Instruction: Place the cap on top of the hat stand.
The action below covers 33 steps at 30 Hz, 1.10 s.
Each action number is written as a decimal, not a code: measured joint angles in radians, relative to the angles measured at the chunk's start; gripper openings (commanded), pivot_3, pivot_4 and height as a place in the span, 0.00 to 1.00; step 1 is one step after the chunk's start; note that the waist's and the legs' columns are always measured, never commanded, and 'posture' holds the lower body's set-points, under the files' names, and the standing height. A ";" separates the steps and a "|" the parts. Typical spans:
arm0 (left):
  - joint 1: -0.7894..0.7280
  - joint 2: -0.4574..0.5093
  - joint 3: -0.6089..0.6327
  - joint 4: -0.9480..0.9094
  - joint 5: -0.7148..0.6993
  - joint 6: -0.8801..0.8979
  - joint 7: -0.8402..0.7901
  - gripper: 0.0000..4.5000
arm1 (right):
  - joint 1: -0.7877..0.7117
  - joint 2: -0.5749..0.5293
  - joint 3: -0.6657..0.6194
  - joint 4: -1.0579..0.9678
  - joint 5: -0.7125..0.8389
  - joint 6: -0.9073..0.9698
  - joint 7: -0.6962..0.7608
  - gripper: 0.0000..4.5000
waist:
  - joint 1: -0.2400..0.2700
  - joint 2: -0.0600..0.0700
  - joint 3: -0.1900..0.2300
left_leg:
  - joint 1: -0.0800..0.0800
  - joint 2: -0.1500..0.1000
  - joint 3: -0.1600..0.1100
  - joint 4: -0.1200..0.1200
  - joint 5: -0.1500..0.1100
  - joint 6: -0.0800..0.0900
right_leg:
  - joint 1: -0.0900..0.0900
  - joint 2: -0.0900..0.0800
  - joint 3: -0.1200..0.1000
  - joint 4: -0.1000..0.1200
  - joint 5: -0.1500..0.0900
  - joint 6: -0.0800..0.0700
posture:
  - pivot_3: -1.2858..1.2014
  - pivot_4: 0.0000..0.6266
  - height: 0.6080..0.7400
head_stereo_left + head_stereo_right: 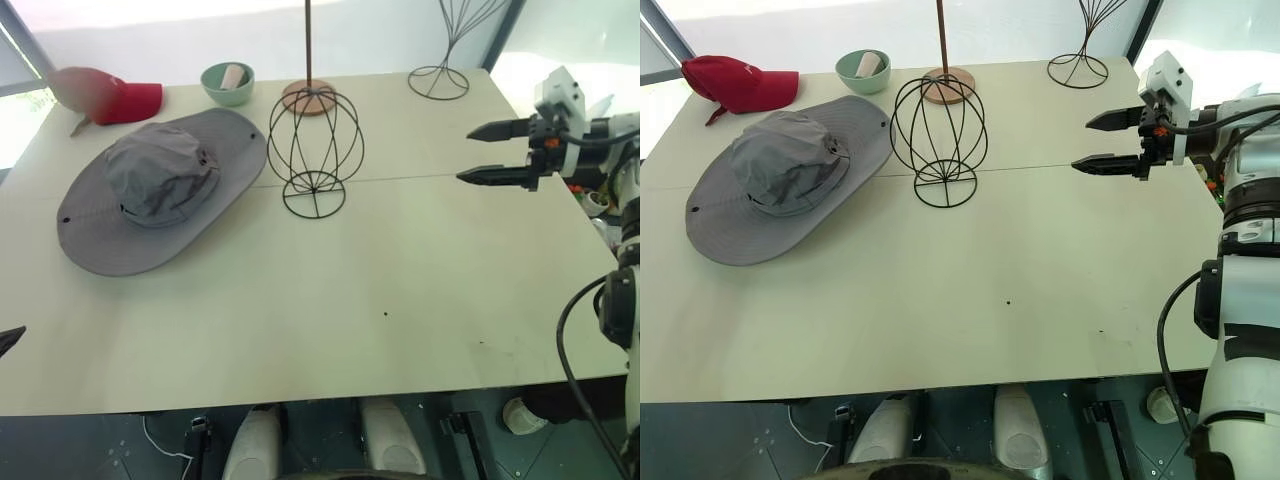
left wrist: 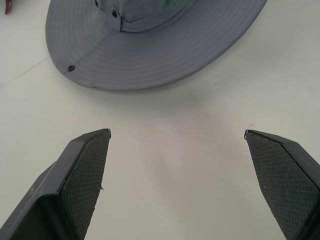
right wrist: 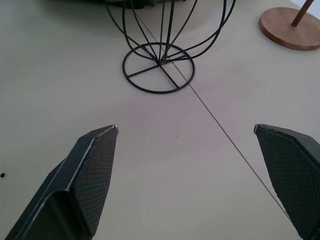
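The cap [image 1: 160, 186], a grey wide-brimmed sun hat, lies flat on the pale table [image 1: 330, 300] at the left. Just to its right stands the hat stand [image 1: 315, 150], a black wire globe on a small ring base, with nothing on it. My right gripper [image 1: 479, 153] hovers open over the table's right side, pointing left toward the hat stand [image 3: 160, 60], well apart from it. In the left wrist view my left gripper [image 2: 177, 134] is open above bare table, with the cap's brim [image 2: 150, 55] a short way ahead of its fingertips.
A red baseball cap [image 1: 105, 95] and a green bowl [image 1: 228, 83] sit at the back left. A thin pole on a round wooden base [image 1: 309, 97] stands behind the hat stand, and a tall flaring wire stand [image 1: 440, 70] at the back right.
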State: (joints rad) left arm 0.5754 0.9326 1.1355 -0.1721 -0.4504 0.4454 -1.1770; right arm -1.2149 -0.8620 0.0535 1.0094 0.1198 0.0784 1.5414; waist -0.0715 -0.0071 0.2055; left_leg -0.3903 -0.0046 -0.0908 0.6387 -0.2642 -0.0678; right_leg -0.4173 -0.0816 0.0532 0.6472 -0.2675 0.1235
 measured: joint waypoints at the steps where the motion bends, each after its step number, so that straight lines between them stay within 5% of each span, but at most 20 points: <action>1: 0.000 0.000 0.000 0.000 -0.001 0.000 -0.002 1.00 | 0.000 0.000 0.000 0.001 0.000 -0.001 -0.001 0.99 | 0.000 0.000 0.000 | 0.000 0.000 0.000 0.000 0.000 0.000 | 0.000 0.000 0.000 0.000 0.000 0.000 | 0.52 0.24 1.00; 19: -0.154 0.016 -0.076 -0.028 -0.012 0.006 0.071 1.00 | 0.004 0.013 -0.005 -0.005 -0.001 -0.007 -0.064 0.99 | 0.002 0.000 0.000 | 0.000 0.000 0.000 0.000 0.000 0.000 | 0.000 0.000 0.000 0.001 0.000 0.000 | 0.52 0.24 1.00; 27: -0.338 0.098 -0.369 -0.282 0.042 -0.048 0.165 1.00 | 0.285 -0.017 -0.051 -0.551 0.126 0.216 -0.054 0.99 | 0.001 0.000 0.000 | -0.001 0.000 0.001 0.001 0.000 0.000 | -0.001 0.000 0.001 0.002 0.000 0.001 | 0.52 0.24 1.00; 33: -0.539 0.163 -0.757 -0.253 0.329 -0.258 0.294 1.00 | 0.542 -0.080 -0.176 -1.100 0.304 0.509 -0.173 0.99 | 0.007 0.001 0.000 | -0.001 0.000 0.001 0.004 0.000 0.000 | -0.001 0.001 0.001 0.004 0.001 0.000 | 0.52 0.24 1.00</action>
State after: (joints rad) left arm 0.0361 1.0955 0.3788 -0.4253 -0.1213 0.1870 -0.8834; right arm -0.6727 -0.9419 -0.1225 -0.0907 0.4243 0.5878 1.3683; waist -0.0648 -0.0060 0.2053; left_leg -0.3912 -0.0044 -0.0900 0.6427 -0.2641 -0.0676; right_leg -0.4182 -0.0808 0.0546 0.6515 -0.2669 0.1239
